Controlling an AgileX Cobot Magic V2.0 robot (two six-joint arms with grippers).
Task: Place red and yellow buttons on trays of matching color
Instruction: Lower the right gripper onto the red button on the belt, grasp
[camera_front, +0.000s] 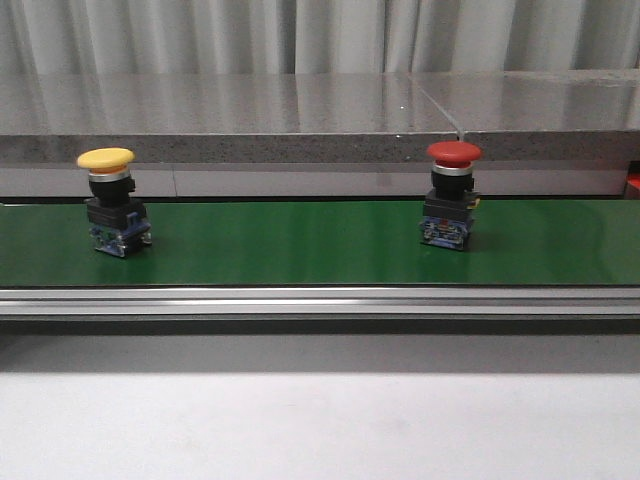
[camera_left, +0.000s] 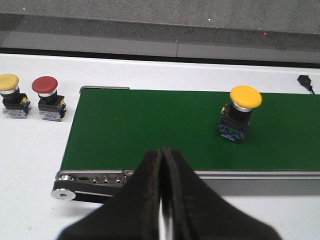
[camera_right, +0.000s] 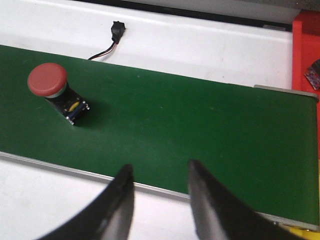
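Left gripper (camera_left: 162, 160) is seen clenched and empty, right gripper (camera_right: 160, 180) released. Yellow button (camera_front: 112, 200) and red button (camera_front: 452, 194) are noted upright, well apart, on the green belt (camera_front: 300, 245); neither is placed yet.

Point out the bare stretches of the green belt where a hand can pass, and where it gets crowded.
The widest bare stretch of the green belt lies between the yellow button and the red button. Right of the red button the belt is bare up to its end beside the red tray. It is crowded off the belt's left end, where two spare buttons stand together.
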